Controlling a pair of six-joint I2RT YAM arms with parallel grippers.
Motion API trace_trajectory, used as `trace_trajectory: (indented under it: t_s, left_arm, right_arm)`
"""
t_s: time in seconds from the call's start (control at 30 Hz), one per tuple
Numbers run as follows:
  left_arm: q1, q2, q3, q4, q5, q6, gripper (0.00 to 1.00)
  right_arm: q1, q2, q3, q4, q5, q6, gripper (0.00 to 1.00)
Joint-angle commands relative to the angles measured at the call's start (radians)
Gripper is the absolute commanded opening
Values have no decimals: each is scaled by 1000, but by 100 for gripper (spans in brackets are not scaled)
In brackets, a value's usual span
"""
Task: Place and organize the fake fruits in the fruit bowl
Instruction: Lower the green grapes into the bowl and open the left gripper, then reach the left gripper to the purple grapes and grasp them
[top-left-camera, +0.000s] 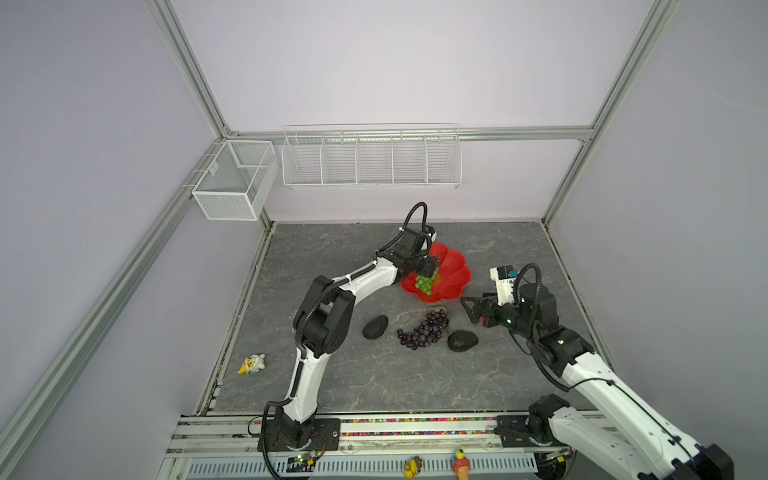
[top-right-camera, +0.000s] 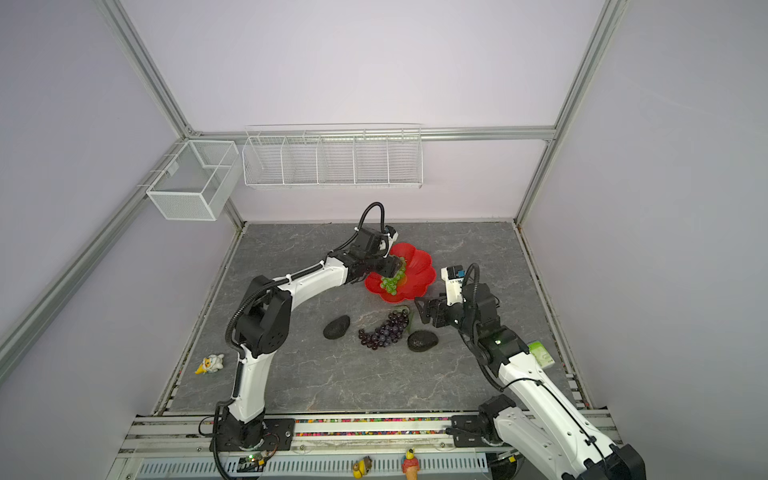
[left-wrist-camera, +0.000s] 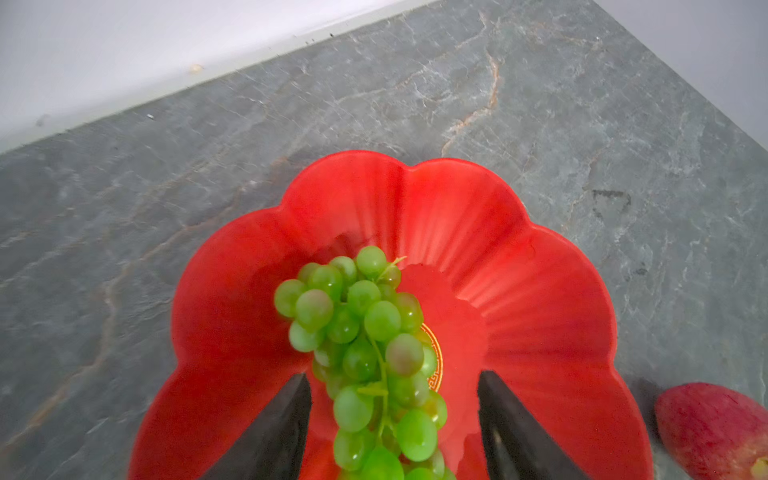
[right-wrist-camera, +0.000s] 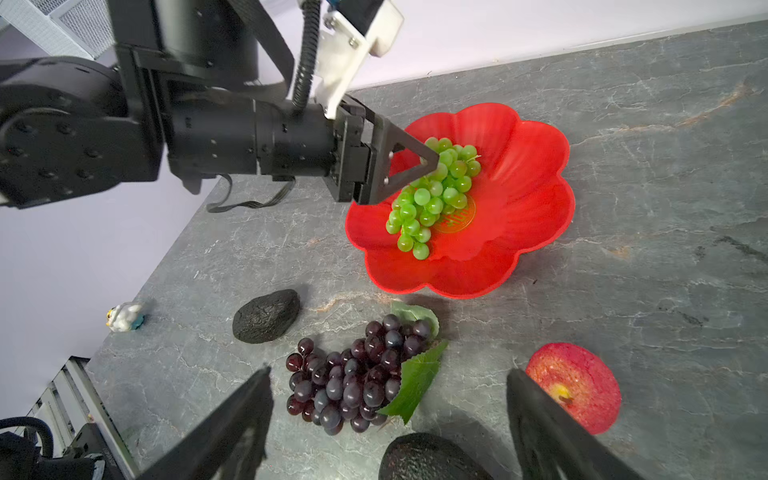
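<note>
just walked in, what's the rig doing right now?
The left hand is open over the fruit bowl, straddling the green grape bunch lying in it. The right hand hovers open to the right of the dark purple grape bunch. That bunch, two avocados and the red apple lie on the table, outside the bowl.

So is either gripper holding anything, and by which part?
Nothing is held: the left gripper stands open around the green grapes lying in the bowl; the right gripper is open and empty.

I'm seeing two grape bunches (right-wrist-camera: 432, 195) (right-wrist-camera: 353, 374), two avocados (right-wrist-camera: 266, 309) (right-wrist-camera: 428, 459), one apple (right-wrist-camera: 582, 378), one bowl (right-wrist-camera: 532, 174), one little toy (right-wrist-camera: 122, 316), two baskets (top-left-camera: 232, 183) (top-left-camera: 370, 160).
</note>
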Motion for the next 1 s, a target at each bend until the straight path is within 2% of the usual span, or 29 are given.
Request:
trace_trajectory:
  t_s: [0.0, 0.1, 0.23, 0.33, 0.5, 0.67, 0.97]
  left_arm:
    - [4, -58, -13, -72, -65, 16, 64]
    - [3, -116, -48, -135, 17, 37, 64]
    - [-22, -298, -310, -68, 158, 157, 63]
    - [-49, -416, -499, -40, 134, 209, 64]
    - [-88, -528, -699, 26, 188, 155, 64]
    - [-189, -518, -761, 101, 171, 143, 65]
    - [-202, -419, -727, 161, 168, 132, 67]
  right_arm:
    - [-4, -20, -19, -1, -21, 14, 89]
    - [-4, -28, -21, -13, -29, 14, 89]
    - [-4, -57, -56, -22, -76, 12, 89]
    - [-2, -67, -100, -18, -133, 10, 89]
    - [6, -70, -143, -15, -190, 11, 89]
    - [26, -105, -176, -3, -192, 19, 89]
    - [42, -127, -182, 2, -168, 47, 89]
